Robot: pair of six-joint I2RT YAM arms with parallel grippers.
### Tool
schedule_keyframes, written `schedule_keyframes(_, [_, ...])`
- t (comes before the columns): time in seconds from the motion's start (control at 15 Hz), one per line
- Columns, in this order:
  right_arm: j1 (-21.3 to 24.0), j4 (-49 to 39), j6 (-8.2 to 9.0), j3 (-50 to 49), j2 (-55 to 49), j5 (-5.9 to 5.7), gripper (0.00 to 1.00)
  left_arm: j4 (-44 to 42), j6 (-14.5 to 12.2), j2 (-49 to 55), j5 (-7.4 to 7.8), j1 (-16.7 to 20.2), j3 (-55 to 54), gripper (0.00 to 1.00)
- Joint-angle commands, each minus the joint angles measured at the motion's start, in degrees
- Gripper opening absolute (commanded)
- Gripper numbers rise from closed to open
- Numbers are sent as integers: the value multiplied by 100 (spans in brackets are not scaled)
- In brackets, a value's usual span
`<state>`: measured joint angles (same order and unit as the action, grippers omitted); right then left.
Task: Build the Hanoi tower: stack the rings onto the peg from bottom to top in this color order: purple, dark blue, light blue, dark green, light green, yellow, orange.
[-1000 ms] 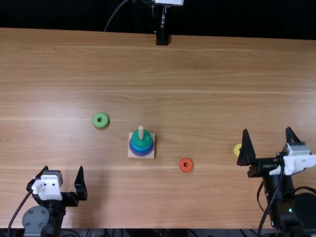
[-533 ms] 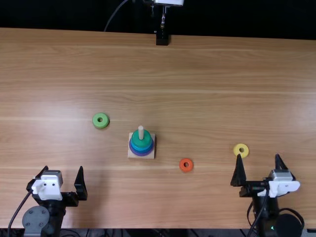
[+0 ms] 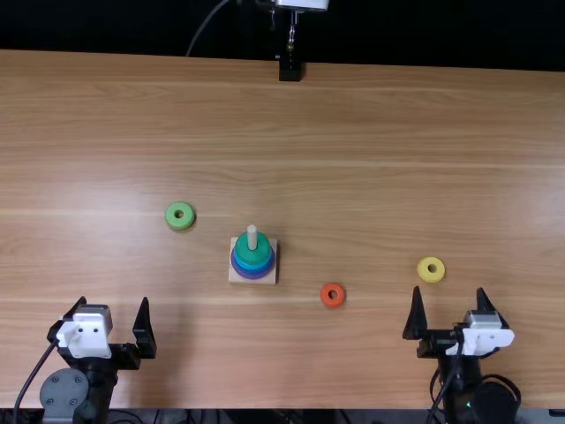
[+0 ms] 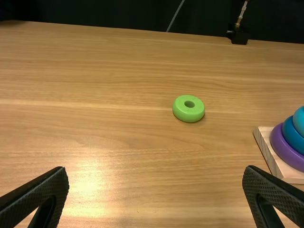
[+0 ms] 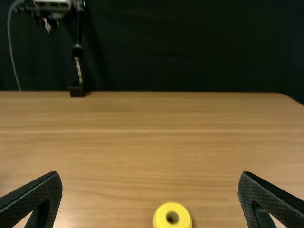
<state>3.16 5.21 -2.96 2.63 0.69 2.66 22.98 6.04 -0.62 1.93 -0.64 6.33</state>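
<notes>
Light green ring [image 3: 171, 220] lay flat on the table [image 3: 353, 132], left of the wooden base [image 3: 235, 276] and well apart from it. Likely next up, as the peg [image 3: 252, 237] already held the purple, dark blue, light blue and dark green rings [image 3: 253, 263]. Good pick called for low, even contact on its outer wall, level lift above the peg tip, hole centred, straight drop, release once seated; tilt risked a jam. Left gripper [image 3: 113, 302] was spread, holding nothing, near the table's near edge. Bare wood around the ring gave fingers room; far edge well off. Orange ring [image 3: 326, 299] lay right of the base, yellow ring [image 3: 424, 272] farther right, near the right gripper [image 3: 449, 291], also spread, holding nothing.
</notes>
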Motion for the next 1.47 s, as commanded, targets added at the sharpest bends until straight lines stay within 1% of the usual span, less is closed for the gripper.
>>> schedule_keyframes(0.0, [45, -40, -52, -123, -69, 61, 100, 444, -56, 62, 49, 56, -633, 100])
schedule_keyframes(0.07, [53, 12, -41, -167, -69, 61, 100, 444, -56, 62, 49, 56, -633, 100])
schedule_keyframes(0.27, [80, 803, -41, -184, -69, 51, 100, 444, -56, 62, 49, 56, -633, 100])
schedule_keyframes(0.47, [150, 1310, -31, -184, -69, 40, 100, 444, -56, 62, 49, 56, -633, 100])
schedule_keyframes(1.4, [150, 1331, -31, -184, -69, 40, 100, 444, -56, 62, 49, 56, -633, 100])
